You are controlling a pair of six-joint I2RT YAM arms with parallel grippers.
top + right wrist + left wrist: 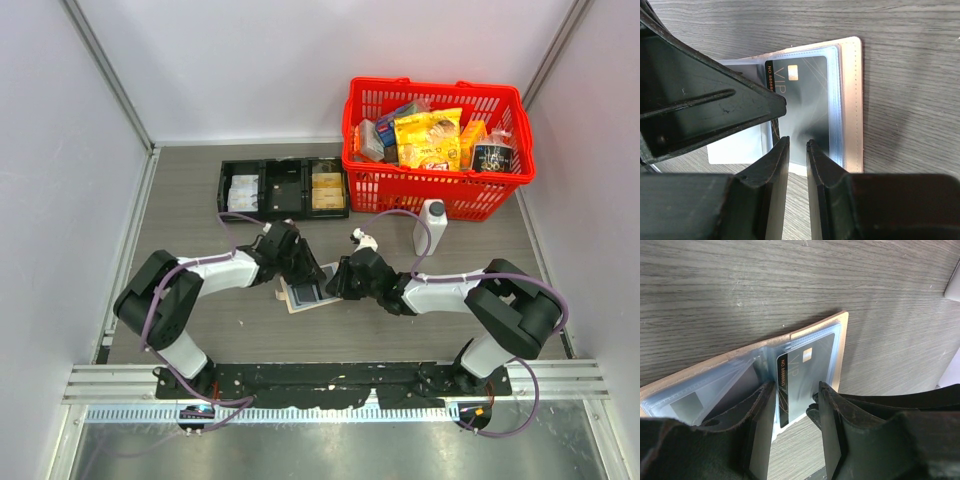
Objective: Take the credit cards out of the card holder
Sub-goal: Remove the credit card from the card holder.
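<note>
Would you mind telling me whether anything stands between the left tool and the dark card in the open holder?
The clear sleeve of the card holder, which lies over the face of the dark card. The left tool flanks that card's near end, and the right tool's fingertips also come between them.

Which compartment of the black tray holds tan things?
The right compartment, beside the red basket; the left one holds white things, the middle looks dark.
</note>
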